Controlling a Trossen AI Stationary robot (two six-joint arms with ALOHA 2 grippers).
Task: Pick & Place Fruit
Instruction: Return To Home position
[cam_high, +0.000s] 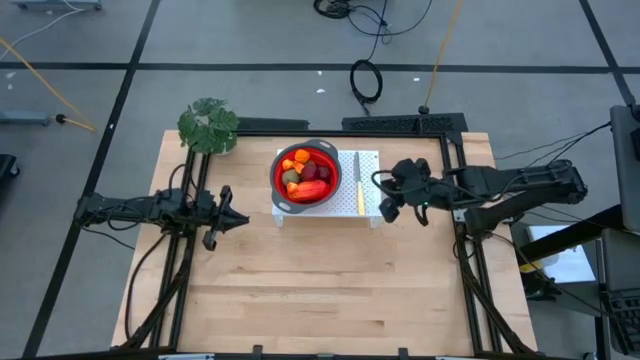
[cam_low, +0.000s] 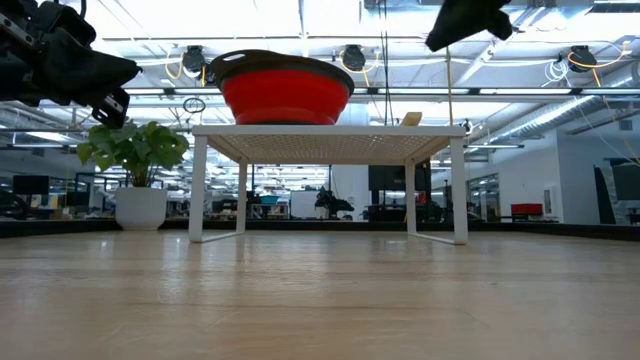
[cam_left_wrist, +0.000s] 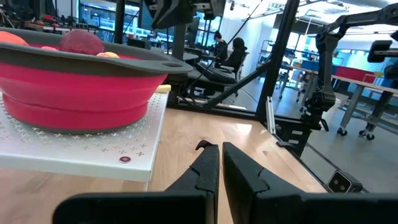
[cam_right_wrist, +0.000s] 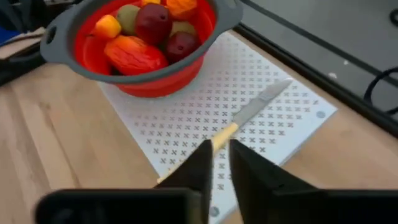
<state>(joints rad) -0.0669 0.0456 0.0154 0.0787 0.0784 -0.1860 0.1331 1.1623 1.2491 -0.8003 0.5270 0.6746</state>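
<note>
starting close in, at 6 o'clock, the wooden table (cam_high: 320, 300) is showing no fruit on its boards. a bit farther on, the left gripper (cam_left_wrist: 217, 152) is hanging at 9 o'clock, out to the side of the white shelf (cam_right_wrist: 249, 74). its fingers are pressed almost together and are carrying nothing. the right gripper (cam_right_wrist: 217, 149) is hanging at 3 o'clock, just off the other end of the shelf and up above the wood. its fingers are squeezed close too, with nothing between them.

farther on, at 12 o'clock, the shelf is standing on its legs. the red bowl (cam_right_wrist: 155, 84) is sitting on the 9 o'clock half of it. all the fruit (cam_right_wrist: 134, 55) i can see is piled inside: a long red-orange piece, dark red round ones, olive ones and little orange ones. the knife (cam_right_wrist: 258, 106) is lying flat on the shelf on the bowl's 3 o'clock side, not touching it. farthest away, at 10 o'clock, the potted plant (cam_high: 208, 125) is standing at the back corner.

i am guessing the picking and placing is finished, and the step in hand is looking like the trip home. the next move is asking each arm to fold to its resting spot, keeping clear of the shelf, the bowl's rim and the knife so nothing is getting bumped.
</note>
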